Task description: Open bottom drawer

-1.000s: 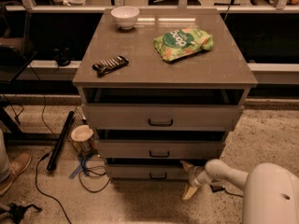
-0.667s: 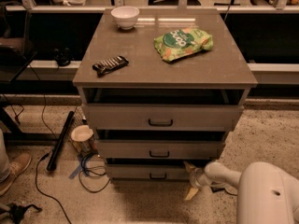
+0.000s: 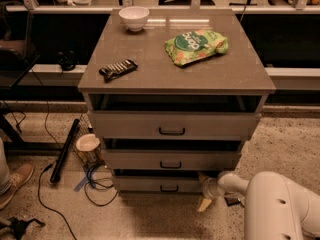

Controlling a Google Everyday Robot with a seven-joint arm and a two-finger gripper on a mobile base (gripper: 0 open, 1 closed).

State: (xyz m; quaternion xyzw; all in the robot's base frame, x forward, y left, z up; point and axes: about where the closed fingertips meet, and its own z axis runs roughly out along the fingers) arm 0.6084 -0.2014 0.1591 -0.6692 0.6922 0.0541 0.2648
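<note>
Grey-beige and lowest of the three, the bottom drawer sits near the floor, its black bar handle lying level, just left of the gripper (fingers spread one above the other), which hangs at the front's right end

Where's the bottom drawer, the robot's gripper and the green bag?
bottom drawer (image 3: 145, 185): camera view, front panel left of handle.
gripper (image 3: 202, 191): camera view, midway between fingertips, by the drawer's right end.
green bag (image 3: 196, 45): camera view, bag's middle.

Dim warm light, glare on cabinet top; hand shadowed beside bottom drawer.
</note>
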